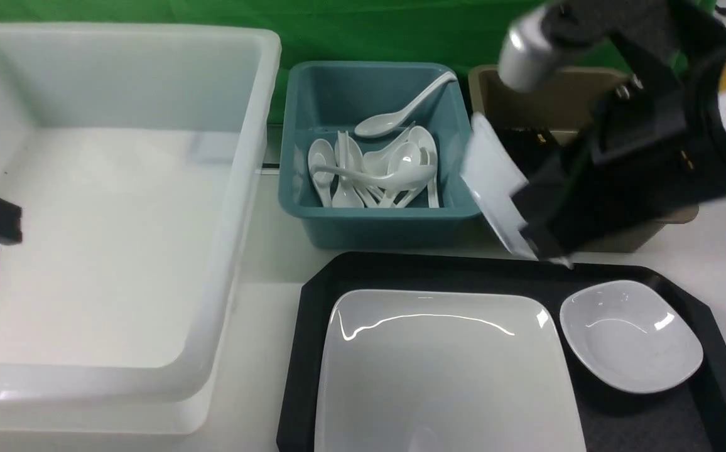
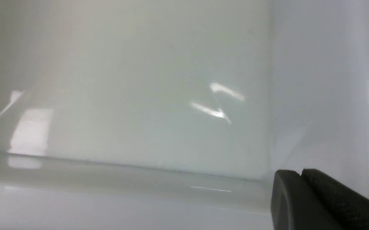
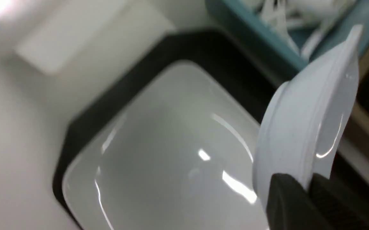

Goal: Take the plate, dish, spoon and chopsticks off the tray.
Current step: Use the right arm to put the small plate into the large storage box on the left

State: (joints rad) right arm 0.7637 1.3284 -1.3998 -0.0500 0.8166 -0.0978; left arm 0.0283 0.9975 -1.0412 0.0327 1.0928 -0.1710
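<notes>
One dish (image 1: 492,182) up in my right claw (image 1: 539,248)

I pinch it by its rim, glossy white and tipped on edge, over the far rim of the textured black tray (image 1: 313,295), just before the teal bin (image 1: 300,125) of spoons (image 1: 375,176). The squarish plate (image 1: 444,370) and a second dish (image 1: 630,336) lie flat on the tray. My left claw (image 2: 301,175) is pressed shut, empty

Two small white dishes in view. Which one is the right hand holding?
The tilted dish, on edge above the tray's far rim, pinched at its rim by the right hand. The other dish lies flat on the tray, beside the plate.
</notes>
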